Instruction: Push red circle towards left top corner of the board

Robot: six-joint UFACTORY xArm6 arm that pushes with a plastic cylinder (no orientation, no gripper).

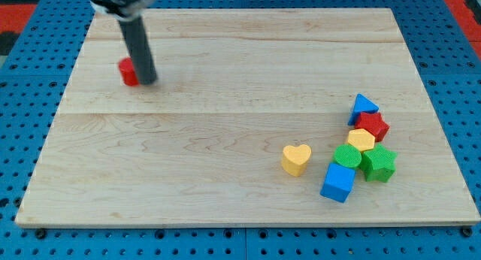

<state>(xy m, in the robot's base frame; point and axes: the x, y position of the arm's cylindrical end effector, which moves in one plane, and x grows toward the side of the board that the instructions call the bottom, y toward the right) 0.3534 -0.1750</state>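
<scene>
The red circle block (pixel 128 71) lies near the view's upper left of the wooden board (pixel 225 132), partly hidden behind my dark rod. My tip (pixel 148 82) rests on the board right against the block's right side, touching or nearly touching it. The board's top left corner (pixel 96 12) lies above and a little left of the block.
A cluster sits at the view's lower right: a blue triangle (pixel 364 105), a red star (pixel 373 125), a yellow hexagon (pixel 361 140), a green circle (pixel 346 155), a green star (pixel 378 163) and a blue cube (pixel 337 182). A yellow heart (pixel 296 159) lies just left of them.
</scene>
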